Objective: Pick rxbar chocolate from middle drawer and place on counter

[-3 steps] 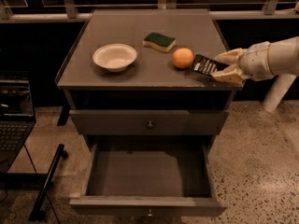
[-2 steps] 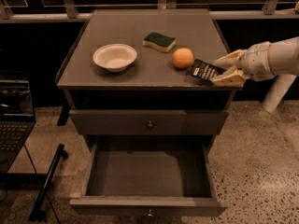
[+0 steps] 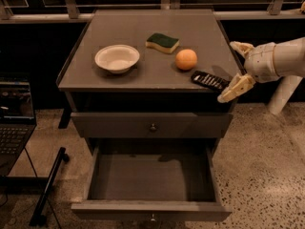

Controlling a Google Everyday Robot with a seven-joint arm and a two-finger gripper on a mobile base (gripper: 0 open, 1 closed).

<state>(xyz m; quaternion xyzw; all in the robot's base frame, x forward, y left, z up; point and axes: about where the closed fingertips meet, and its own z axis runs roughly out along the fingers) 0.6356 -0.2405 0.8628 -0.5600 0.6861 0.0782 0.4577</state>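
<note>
The rxbar chocolate, a flat black bar with white print, lies on the counter near its front right corner. My gripper is just right of the bar at the counter's right edge. It is open and empty, with one finger next to the bar's right end and the other finger farther back. The middle drawer is pulled out below and nothing shows inside it.
A white bowl, a green-and-yellow sponge and an orange sit on the counter. The drawer above is shut. A laptop stands at the left and a black stand leg lies on the floor.
My gripper has let go of the bar and stayed in about the same place with its fingers spread. The bar now lies flat on the counter.
</note>
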